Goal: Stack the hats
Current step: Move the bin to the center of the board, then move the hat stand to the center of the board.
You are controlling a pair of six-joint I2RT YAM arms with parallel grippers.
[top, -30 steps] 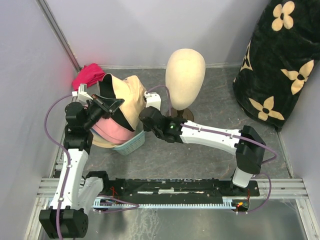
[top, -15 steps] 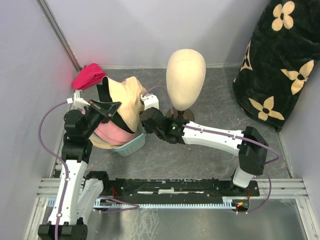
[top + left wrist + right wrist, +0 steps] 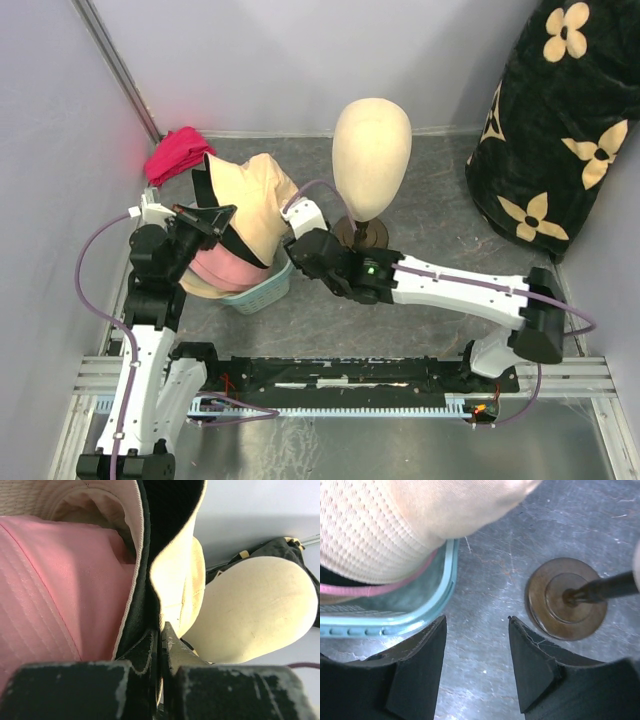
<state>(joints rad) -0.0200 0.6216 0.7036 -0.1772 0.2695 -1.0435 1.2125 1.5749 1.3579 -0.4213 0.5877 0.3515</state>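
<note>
Stacking partly done: the beige hat point(image 3: 255, 195) drapes tilted over the pink hat point(image 3: 215, 268) in the teal basket point(image 3: 262, 290), not yet seated square. Judged outstanding: lowering and release. Left jaws are clamped on the beige hat's black-lined brim. Right jaws stand open and empty over the table point(image 3: 485, 530), just beside the basket, hats alongside.

White shells with black joints on both the left arm point(image 3: 150, 345) and right arm point(image 3: 450, 290); purple cables point(image 3: 82, 265) loop beside each (a green light point(image 3: 372, 268) glows mid-frame). The right gripper point(image 3: 477, 630) has chipped black fingers point(image 3: 415, 675).
</note>
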